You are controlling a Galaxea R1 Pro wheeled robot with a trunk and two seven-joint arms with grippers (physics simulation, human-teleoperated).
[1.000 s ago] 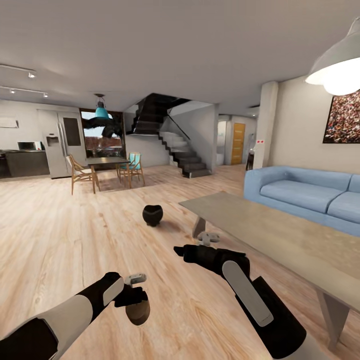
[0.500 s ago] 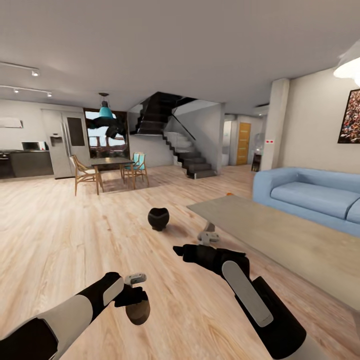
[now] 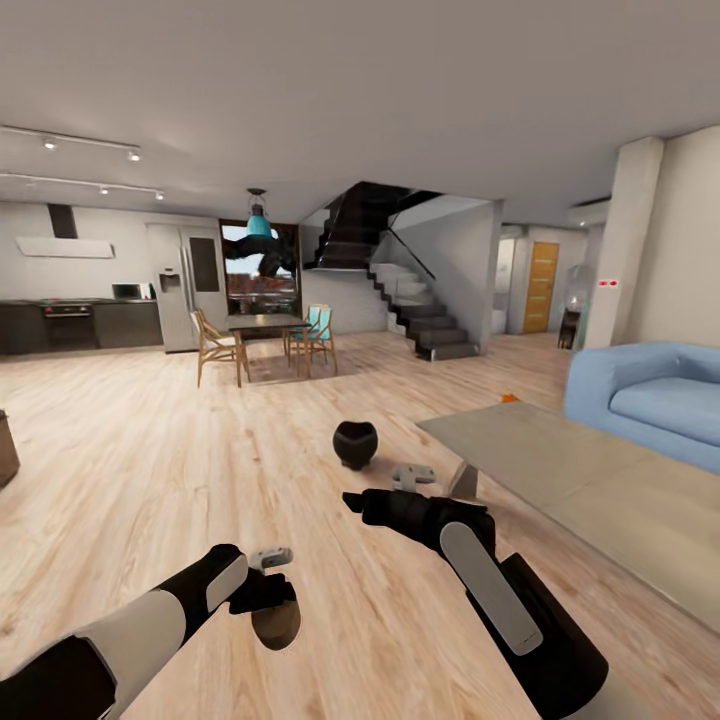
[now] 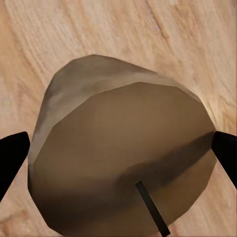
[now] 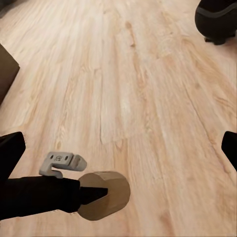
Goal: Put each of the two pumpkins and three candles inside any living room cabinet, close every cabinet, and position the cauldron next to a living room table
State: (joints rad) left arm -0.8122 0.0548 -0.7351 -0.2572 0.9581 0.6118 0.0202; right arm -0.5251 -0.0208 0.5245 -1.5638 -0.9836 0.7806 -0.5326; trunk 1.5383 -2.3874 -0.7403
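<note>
Fingers of the left gripper (image 3: 272,592) clench a candle (image 4: 123,158) from both sides, while the right gripper's fingers (image 5: 12,153) hang spread and empty above the wooden floor (image 3: 130,470). We are in transit, so we judge it best to keep that clamp firm and the arm tucked while the base turns in search of a cabinet. The cauldron (image 3: 355,444) sits on the floor just beside the coffee table (image 3: 560,470), with an orange speck at its far edge, perhaps a pumpkin.

Open-plan room with a pale wood plank floor (image 3: 150,440) and white ceiling. At the far wall, a dark kitchen counter (image 3: 80,325), a steel fridge (image 3: 185,285), and a dining table (image 3: 265,322) with wooden chairs (image 3: 215,345) under a teal hanging lamp (image 3: 258,222). Dark stairs (image 3: 420,315) climb behind; a blue sofa (image 3: 655,395) sits right.
</note>
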